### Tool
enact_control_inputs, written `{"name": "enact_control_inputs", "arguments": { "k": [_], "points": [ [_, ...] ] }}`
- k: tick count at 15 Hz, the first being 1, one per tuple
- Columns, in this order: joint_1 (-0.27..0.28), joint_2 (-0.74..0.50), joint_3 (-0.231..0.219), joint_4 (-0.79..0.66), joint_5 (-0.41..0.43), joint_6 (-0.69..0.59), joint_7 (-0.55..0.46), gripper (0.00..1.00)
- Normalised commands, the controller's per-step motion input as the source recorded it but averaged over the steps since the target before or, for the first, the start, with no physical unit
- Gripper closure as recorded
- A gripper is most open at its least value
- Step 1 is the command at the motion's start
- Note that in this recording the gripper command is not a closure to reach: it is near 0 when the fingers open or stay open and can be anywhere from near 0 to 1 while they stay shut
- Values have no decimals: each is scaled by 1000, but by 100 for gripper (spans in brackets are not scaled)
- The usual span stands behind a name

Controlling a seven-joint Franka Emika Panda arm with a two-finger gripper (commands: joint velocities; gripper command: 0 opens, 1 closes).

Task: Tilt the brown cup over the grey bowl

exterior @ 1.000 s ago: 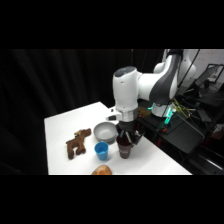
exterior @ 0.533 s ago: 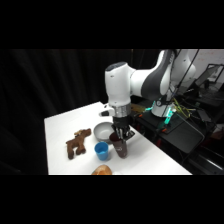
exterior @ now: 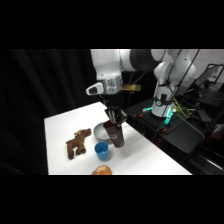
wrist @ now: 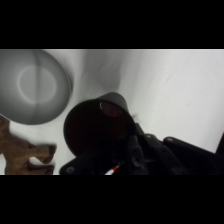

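White table [exterior: 150, 155], dark bkgd. Gripper [exterior: 114, 120] clamps brown cup [exterior: 116, 136], upright just beside grey bowl [wrist: 32, 85] at upper left; tilt not yet done.

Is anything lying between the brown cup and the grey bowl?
Nothing: in the wrist view only a bare strip of white table separates the brown cup from the grey bowl.

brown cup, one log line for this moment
hand: shut on cup | cup: beside bowl, not tipped over it | step: tilt pending
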Motion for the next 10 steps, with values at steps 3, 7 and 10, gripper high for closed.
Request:
{"name": "enact_control_inputs", "arguments": {
  "k": [3, 7, 10],
  "points": [
    [-199, 10, -266, 370, 695, -688, -727, 7],
    [-231, 294, -243, 419, 606, -616, -645, 9],
    [-255, 387, -152, 528, 520, -717, -439, 10]
  ]
}}
